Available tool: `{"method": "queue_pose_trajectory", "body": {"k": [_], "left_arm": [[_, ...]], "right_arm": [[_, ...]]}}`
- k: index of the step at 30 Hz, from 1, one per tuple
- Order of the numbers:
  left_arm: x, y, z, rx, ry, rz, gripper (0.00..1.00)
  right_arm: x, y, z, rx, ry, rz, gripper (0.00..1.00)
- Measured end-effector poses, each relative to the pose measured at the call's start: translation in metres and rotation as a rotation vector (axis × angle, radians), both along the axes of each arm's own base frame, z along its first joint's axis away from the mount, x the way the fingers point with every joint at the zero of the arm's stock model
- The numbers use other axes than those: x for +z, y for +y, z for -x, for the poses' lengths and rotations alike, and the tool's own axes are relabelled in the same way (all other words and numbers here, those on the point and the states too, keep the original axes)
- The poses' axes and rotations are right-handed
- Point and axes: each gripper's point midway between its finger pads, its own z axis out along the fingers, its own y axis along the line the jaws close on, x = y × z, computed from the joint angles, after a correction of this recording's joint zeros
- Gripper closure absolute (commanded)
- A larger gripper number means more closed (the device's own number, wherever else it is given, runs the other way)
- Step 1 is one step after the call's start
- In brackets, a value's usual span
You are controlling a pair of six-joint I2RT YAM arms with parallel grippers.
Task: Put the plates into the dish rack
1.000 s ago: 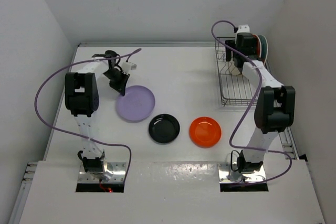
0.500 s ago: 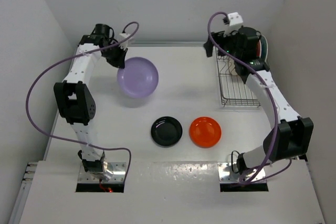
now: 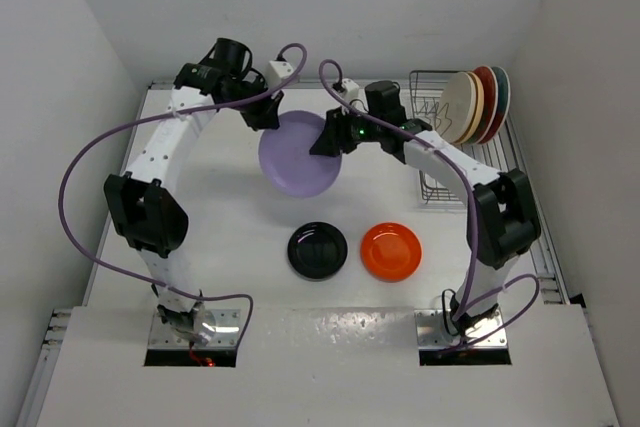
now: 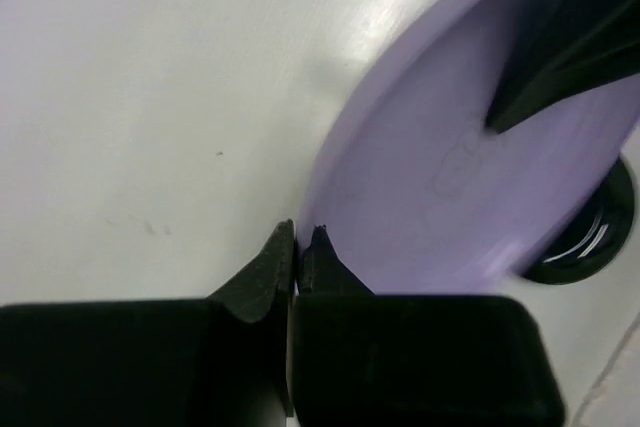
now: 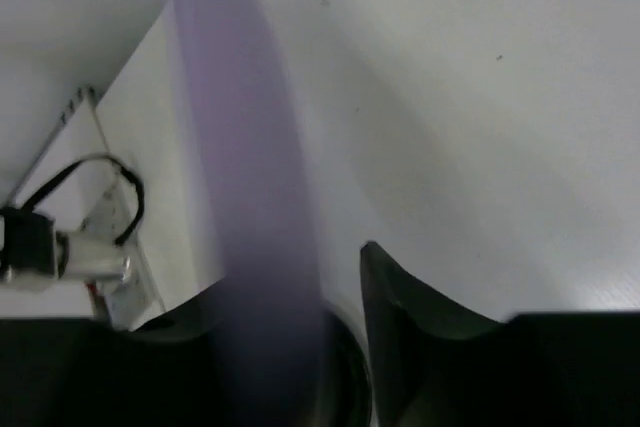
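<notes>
A lavender plate [image 3: 298,155] hangs tilted above the table's back middle. My left gripper [image 3: 272,119] is shut on its upper left rim; the left wrist view shows both fingertips pinched on the plate's [image 4: 450,177] edge at my left gripper [image 4: 303,232]. My right gripper [image 3: 328,139] straddles the opposite rim, open. In the right wrist view the blurred plate [image 5: 240,147] runs edge-on between its jaws, and a gap shows beside the right fingertip [image 5: 375,267]. A black plate [image 3: 317,249] and an orange plate [image 3: 390,251] lie flat in front. The dish rack [image 3: 445,162] holds several upright plates [image 3: 475,105].
The rack stands at the back right against the right wall. Purple cables loop from both arms over the table. The white back wall is close behind the raised plate. The black plate [image 4: 590,242] shows beneath the lavender plate in the left wrist view.
My left arm lifted the lavender plate off the table and carried it right. My right arm swung left from the rack to the plate's far rim, and its jaws have narrowed.
</notes>
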Motion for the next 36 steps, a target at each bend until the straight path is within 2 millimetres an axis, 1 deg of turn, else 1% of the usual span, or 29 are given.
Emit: {"method": "queue_pose_trajectory", "body": {"k": [1, 2, 3, 4, 5, 6, 7, 9, 10, 12, 13, 14, 15, 17, 18, 20, 22, 24, 27, 28, 34, 36], "left_arm": [[0.0, 0.0, 0.0, 0.001, -0.001, -0.001, 1.0], [0.0, 0.002, -0.003, 0.0, -0.014, -0.011, 0.9], [0.0, 0.004, -0.004, 0.002, -0.019, -0.018, 0.75], [0.001, 0.004, -0.003, 0.001, -0.017, -0.011, 0.57], [0.001, 0.005, -0.004, 0.004, -0.025, -0.018, 0.22], [0.001, 0.006, -0.005, 0.008, -0.027, -0.02, 0.02], [0.0, 0.007, -0.006, 0.026, -0.019, -0.023, 0.0], [0.0, 0.012, -0.008, 0.057, -0.016, -0.032, 0.0], [0.0, 0.014, -0.01, 0.074, -0.016, -0.033, 0.0], [0.0, 0.026, -0.018, 0.129, -0.023, -0.046, 0.0], [0.0, 0.035, -0.023, 0.168, -0.027, -0.052, 0.0], [0.001, 0.044, -0.028, 0.205, -0.032, -0.058, 0.0], [0.001, 0.057, -0.035, 0.254, -0.041, -0.073, 0.0], [-0.001, 0.081, -0.045, 0.341, -0.054, -0.1, 0.0], [-0.003, 0.091, -0.048, 0.379, -0.056, -0.116, 0.0], [-0.011, 0.111, -0.051, 0.44, -0.048, -0.15, 0.0], [-0.02, 0.121, -0.05, 0.472, -0.031, -0.174, 0.0], [-0.026, 0.123, -0.047, 0.482, -0.015, -0.188, 0.0], [-0.033, 0.124, -0.045, 0.484, 0.002, -0.195, 0.0], [-0.033, 0.124, -0.044, 0.485, 0.005, -0.196, 0.0], [-0.034, 0.126, -0.045, 0.491, 0.002, -0.201, 0.0], [-0.034, 0.126, -0.045, 0.491, 0.002, -0.201, 0.0]], "right_arm": [[0.002, 0.003, 0.003, 0.013, 0.017, -0.019, 0.8], [0.005, 0.005, 0.006, 0.025, 0.025, -0.036, 0.9], [0.008, 0.006, 0.007, 0.028, 0.029, -0.046, 1.0], [0.007, 0.005, 0.007, 0.01, 0.043, -0.047, 1.0], [0.006, 0.004, 0.007, 0.01, 0.04, -0.048, 1.0], [0.005, 0.002, 0.005, -0.002, 0.035, -0.044, 1.0], [0.005, 0.0, 0.004, -0.016, 0.029, -0.041, 1.0], [0.004, -0.013, -0.003, -0.075, 0.013, -0.018, 1.0], [0.006, -0.023, -0.01, -0.119, -0.001, -0.003, 1.0], [0.015, -0.052, -0.029, -0.233, -0.054, 0.036, 1.0], [0.021, -0.074, -0.042, -0.324, -0.088, 0.07, 1.0], [0.031, -0.091, -0.049, -0.38, -0.116, 0.078, 1.0], [0.039, -0.114, -0.06, -0.459, -0.151, 0.104, 1.0], [0.056, -0.169, -0.08, -0.643, -0.23, 0.175, 1.0], [0.063, -0.196, -0.088, -0.727, -0.266, 0.218, 1.0], [0.077, -0.255, -0.102, -0.903, -0.347, 0.329, 1.0], [0.084, -0.299, -0.111, -1.025, -0.405, 0.442, 1.0], [0.087, -0.328, -0.119, -1.097, -0.439, 0.539, 1.0], [0.077, -0.351, -0.135, -1.145, -0.452, 0.643, 1.0], [0.069, -0.355, -0.141, -1.147, -0.447, 0.678, 1.0], [0.019, -0.372, -0.162, -1.156, -0.406, 0.85, 1.0], [0.007, -0.372, -0.166, -1.151, -0.396, 0.862, 1.0]]}}
